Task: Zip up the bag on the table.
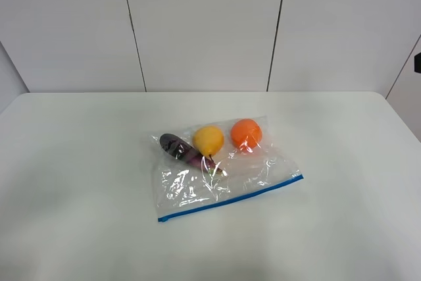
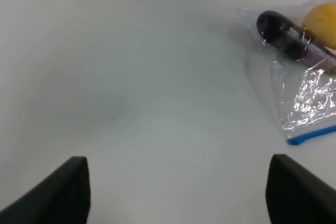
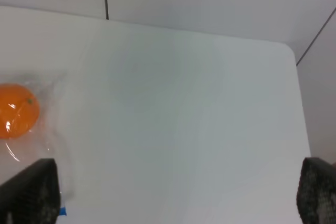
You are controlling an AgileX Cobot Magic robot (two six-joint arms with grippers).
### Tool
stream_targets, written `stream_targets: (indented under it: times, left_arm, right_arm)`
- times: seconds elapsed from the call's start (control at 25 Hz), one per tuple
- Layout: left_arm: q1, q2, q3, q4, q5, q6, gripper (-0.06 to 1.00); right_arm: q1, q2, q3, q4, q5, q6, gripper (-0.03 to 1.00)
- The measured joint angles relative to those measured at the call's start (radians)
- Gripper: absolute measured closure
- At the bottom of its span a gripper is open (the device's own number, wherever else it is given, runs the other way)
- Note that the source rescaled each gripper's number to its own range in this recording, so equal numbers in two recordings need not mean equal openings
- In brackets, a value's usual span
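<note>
The clear crinkly bag [image 1: 223, 177] lies flat on the white table [image 1: 79, 162], its blue zipper strip [image 1: 230, 198] along the near edge. Inside are a yellow fruit [image 1: 208, 140], an orange fruit [image 1: 246, 134] and a dark purple eggplant [image 1: 179, 147]. Of my grippers, only a dark bit of the right one shows in the high view. In the left wrist view my left gripper [image 2: 176, 192] is open and empty, with the bag's corner [image 2: 304, 98] and strip end [image 2: 312, 136] off to one side. My right gripper [image 3: 173, 198] is open and empty, with the orange fruit [image 3: 18, 109] beside one fingertip [image 3: 31, 192].
Grey wall panels [image 1: 204, 24] stand behind the table's far edge. The table's rounded far right corner [image 3: 286, 48] shows in the right wrist view. Bare tabletop lies on all sides of the bag.
</note>
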Motion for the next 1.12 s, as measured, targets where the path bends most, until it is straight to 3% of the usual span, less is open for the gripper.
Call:
stream_targets:
  times: [0.72, 1.12]
  left_arm:
    - [0.0, 0.0, 0.0, 0.0, 0.0, 0.0, -0.05]
    - [0.0, 0.0, 0.0, 0.0, 0.0, 0.0, -0.05]
  right_arm:
    - [0.0, -0.331, 0.0, 0.0, 0.291, 0.055, -0.02]
    - [0.0, -0.377, 0.016, 0.007, 0.392, 0.093, -0.02]
